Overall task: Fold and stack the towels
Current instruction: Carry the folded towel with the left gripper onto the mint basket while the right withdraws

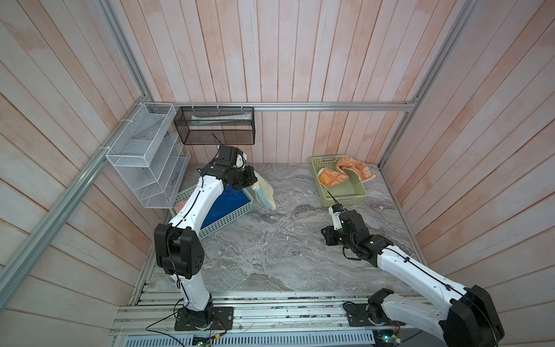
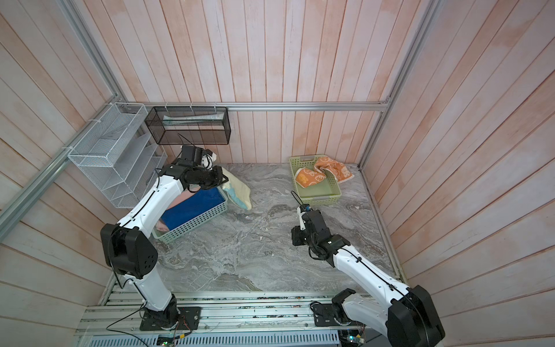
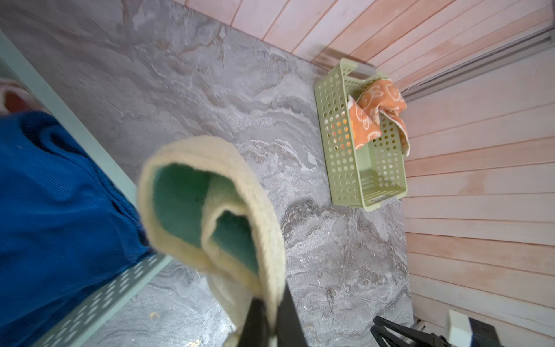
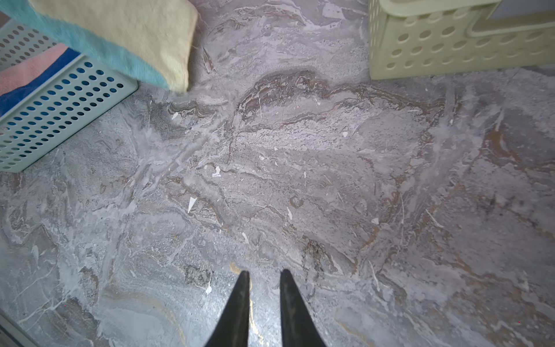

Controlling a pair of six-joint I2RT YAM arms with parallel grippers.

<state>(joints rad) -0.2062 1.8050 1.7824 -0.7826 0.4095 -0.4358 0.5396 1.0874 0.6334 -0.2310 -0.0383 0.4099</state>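
Right gripper (image 4: 264,272) empty, left gripper (image 3: 270,293) loaded, ahead of spreading.
Right jaws stand narrowly apart over the bare middle of the grey marble worktop (image 1: 285,249), probably placed to take a second corner. Left jaws pinch the edge of the pale yellow, teal-faced terry towel (image 1: 265,195), so it hangs free just beside the pale teal perforated plastic basket (image 1: 228,219) at the left edge.

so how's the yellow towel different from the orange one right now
The yellow towel is pinched in the left gripper and hangs beside the pale teal basket; the orange towel is untouched, draped over a wall of the green basket. Yellow shows a teal patch; orange carries cream cartoons. Neither is folded.
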